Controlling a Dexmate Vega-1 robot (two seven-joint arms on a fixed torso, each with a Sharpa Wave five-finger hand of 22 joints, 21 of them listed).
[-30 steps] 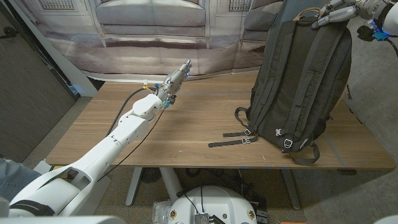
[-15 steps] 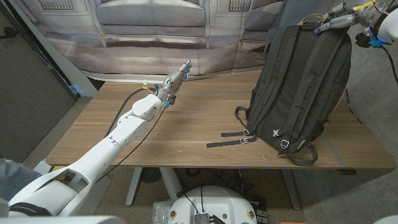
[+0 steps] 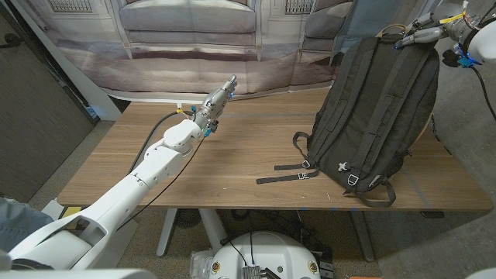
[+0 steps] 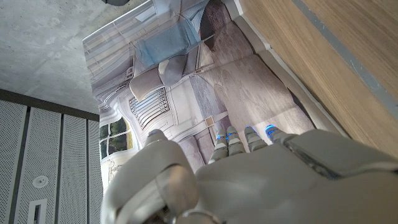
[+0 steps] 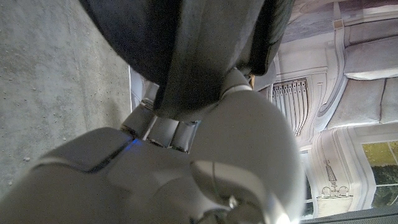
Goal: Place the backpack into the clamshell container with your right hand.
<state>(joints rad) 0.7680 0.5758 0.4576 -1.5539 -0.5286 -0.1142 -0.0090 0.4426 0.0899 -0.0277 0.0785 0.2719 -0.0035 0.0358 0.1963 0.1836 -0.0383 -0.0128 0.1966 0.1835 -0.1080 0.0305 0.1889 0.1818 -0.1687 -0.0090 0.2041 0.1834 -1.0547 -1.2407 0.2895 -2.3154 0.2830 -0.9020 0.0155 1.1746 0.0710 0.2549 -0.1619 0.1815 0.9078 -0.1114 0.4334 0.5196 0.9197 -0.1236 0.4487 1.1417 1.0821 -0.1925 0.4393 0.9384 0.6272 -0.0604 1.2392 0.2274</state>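
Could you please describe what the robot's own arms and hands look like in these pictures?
The left arm has smooth white shells with a black cable running along it. The left hand and right hand are grey metal, slim-fingered, with small blue lights.

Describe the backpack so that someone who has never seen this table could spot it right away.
Look at the wooden table, then at its right end. There a tall dark grey backpack stands tilted, its top edge held by the right hand. Loose black straps with buckles trail from its base across the wood, and nothing else on the table is as large.
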